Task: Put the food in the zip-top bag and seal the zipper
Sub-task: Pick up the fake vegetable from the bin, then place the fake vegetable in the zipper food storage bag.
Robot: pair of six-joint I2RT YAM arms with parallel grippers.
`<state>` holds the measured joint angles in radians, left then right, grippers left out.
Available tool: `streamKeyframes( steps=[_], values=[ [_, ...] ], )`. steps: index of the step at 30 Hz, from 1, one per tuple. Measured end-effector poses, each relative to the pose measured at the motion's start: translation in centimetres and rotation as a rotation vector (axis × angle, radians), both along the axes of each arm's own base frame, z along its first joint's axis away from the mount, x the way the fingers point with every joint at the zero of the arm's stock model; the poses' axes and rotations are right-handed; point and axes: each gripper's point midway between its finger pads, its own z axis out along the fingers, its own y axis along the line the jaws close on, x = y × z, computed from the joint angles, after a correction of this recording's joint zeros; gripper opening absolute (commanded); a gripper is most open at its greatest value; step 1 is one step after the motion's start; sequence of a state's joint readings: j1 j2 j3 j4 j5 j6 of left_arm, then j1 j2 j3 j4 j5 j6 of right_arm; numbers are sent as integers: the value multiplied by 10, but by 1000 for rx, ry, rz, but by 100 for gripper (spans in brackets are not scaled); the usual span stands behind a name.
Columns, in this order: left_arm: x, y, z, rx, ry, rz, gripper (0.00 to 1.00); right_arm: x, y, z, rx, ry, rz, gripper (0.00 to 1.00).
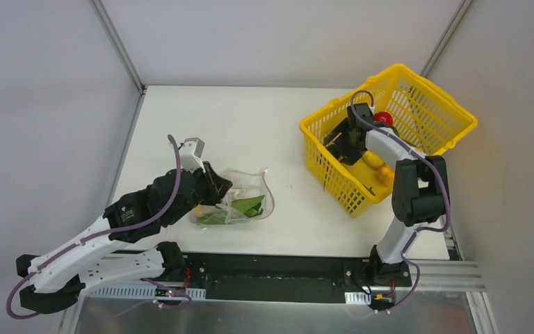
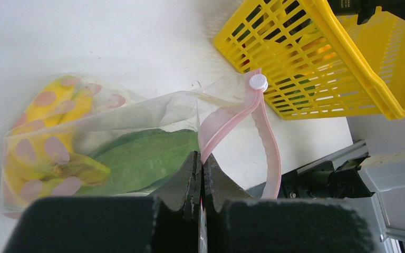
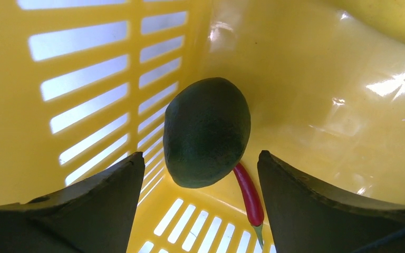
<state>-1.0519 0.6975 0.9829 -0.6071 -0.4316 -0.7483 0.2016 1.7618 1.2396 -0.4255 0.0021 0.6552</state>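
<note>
The left gripper (image 2: 200, 158) pinched the pink zipper (image 2: 232, 113) of the zip-top bag (image 2: 137, 113), which lay on the table (image 1: 250, 125). The right gripper (image 3: 200, 155) was spread wide around a dark green food (image 3: 206, 132) in the yellow basket (image 3: 111, 79). The food might slip out, because the basket wall and a red chili (image 3: 249, 195) crowded it.

Top view: bright, even overhead light; faint soft shadows beside arms on white table (image 1: 264, 132). Left wrist view: table overexposed; left gripper fingers (image 2: 182, 184) dark, blurred; zip-top bag (image 2: 137, 113) soft at left edge. Right wrist view: glare patches on yellow basket (image 3: 348, 89) floor; slots blown white; right gripper fingers (image 3: 316, 200) unfocused.
</note>
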Motion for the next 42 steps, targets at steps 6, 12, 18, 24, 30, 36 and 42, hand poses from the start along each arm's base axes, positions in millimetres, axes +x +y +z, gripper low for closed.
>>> streamKeyframes(
  steps=[6,12,18,24,30,36,42],
  values=[
    [1,-2,-4,14,8,0,0,-3,-2,-15,-9,34,-18,68],
    [1,-3,-4,16,9,-1,0,1,-1,-21,-3,12,-30,61],
    [1,-2,-3,12,8,-1,0,0,-5,-20,-13,-13,-52,40],
    [0,-3,-4,10,11,-4,0,-9,-9,-15,-18,-38,-51,29],
    [0,-4,-3,3,16,-5,0,-13,-14,34,-17,-174,-47,30],
    [-1,-3,-2,-13,18,-3,0,-18,-22,114,-7,-395,-54,31],
    [-1,-3,-4,-12,21,-3,0,-38,-26,182,32,-582,-56,31]
  ],
)
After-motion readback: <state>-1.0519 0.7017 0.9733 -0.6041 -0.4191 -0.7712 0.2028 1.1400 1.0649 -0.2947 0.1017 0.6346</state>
